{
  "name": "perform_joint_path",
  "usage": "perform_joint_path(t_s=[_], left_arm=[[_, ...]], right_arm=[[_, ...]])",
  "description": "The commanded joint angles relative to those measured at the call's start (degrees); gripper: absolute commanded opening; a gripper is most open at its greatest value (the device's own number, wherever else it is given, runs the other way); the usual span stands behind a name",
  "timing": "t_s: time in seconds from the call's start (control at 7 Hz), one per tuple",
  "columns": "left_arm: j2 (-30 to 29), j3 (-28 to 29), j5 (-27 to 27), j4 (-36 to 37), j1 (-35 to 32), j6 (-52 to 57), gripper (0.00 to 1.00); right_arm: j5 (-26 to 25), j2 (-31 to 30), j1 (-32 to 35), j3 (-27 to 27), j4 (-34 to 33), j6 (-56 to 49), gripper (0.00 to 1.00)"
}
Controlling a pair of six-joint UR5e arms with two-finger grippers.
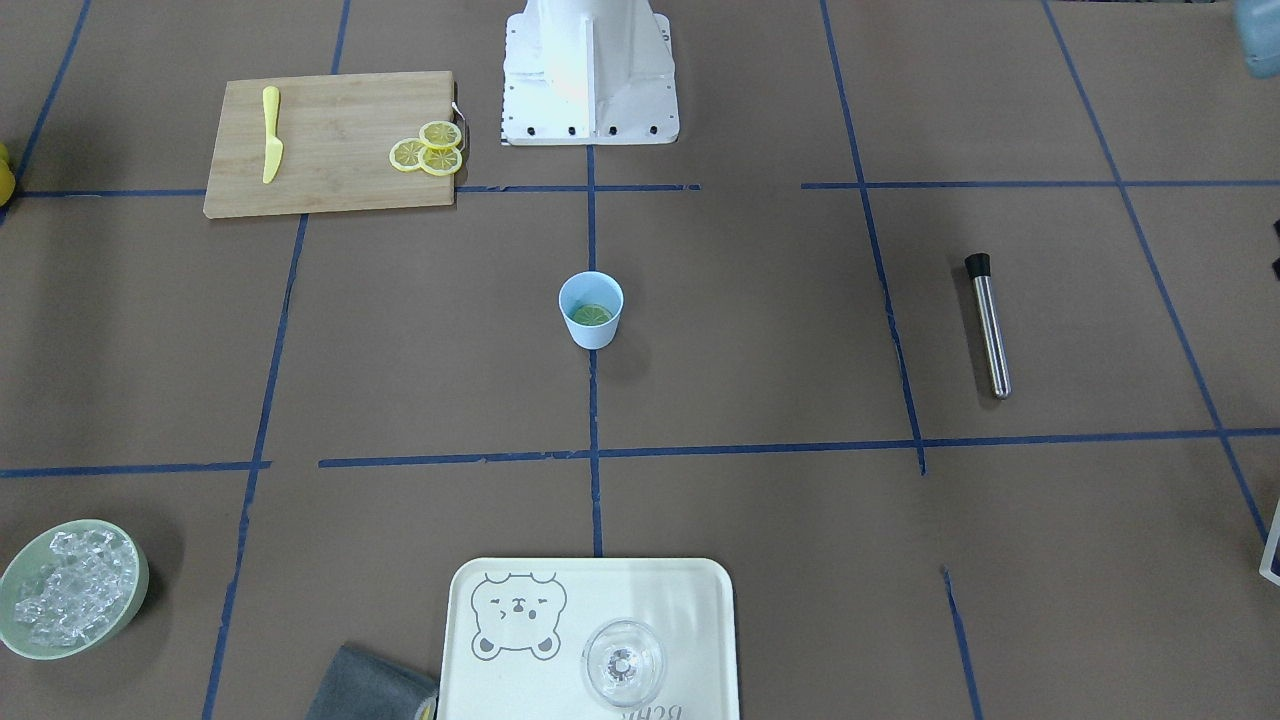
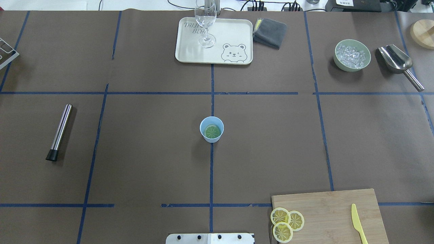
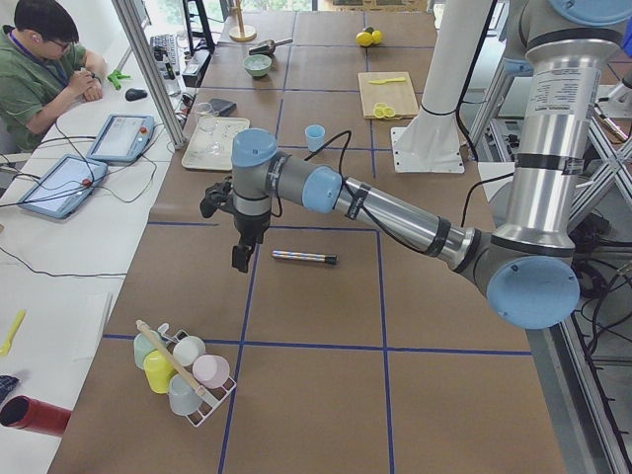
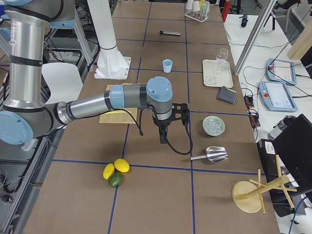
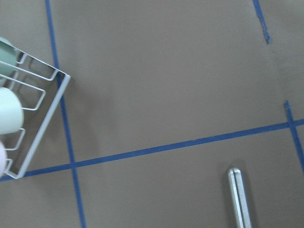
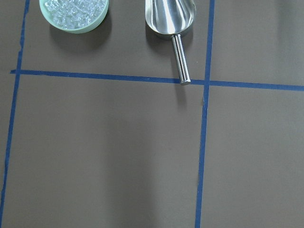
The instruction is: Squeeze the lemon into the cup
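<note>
The light-blue cup [image 1: 592, 335] stands upright at the table's centre, also in the overhead view [image 2: 204, 124]. One greenish lemon slice [image 1: 591, 315] lies flat in its bottom [image 2: 212, 131]. Three more yellow slices [image 2: 286, 222] overlap on the cutting board's corner. My left gripper [image 3: 242, 259] hangs over the table's left end near the steel muddler; it is open. My right gripper [image 4: 163, 138] hangs over the table's right end between the board and the ice bowl; it is open too. Neither gripper is near the cup.
A wooden cutting board [image 2: 332, 206] carries a yellow toy knife [image 2: 358, 223]. A steel muddler [image 2: 60, 131] lies at the left. A tray [image 2: 190, 51] with a clear glass [image 2: 205, 20], a grey cloth [image 2: 270, 32], an ice bowl [image 2: 352, 56] and a scoop [image 2: 398, 61] stand at the far side.
</note>
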Motion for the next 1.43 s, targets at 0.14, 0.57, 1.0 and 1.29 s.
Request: perform_joint_path(t_s=[0.14,0.57,1.0,1.29], left_arm=[[5.17,8.82,-0.63,-0.39,-9.30,14.03,1.00],[6.07,8.74,-2.12,-0.47,-9.14,6.27,1.00],[6.16,8.91,-2.65,-1.18,-8.78,5.42,1.00],[6.16,8.91,-3.53,-1.18,-8.52,5.42,1.00]], right_arm=[[0.09,-0.10,0.00,-1.49,-0.07,0.00,1.00],[0.17,-0.10,0.00,-1.76,-0.07,0.00,1.00],[0.17,-0.10,0.00,-1.67,-0.07,0.00,1.00],[0.17,-0.10,0.00,-1.76,-0.07,0.00,1.00]])
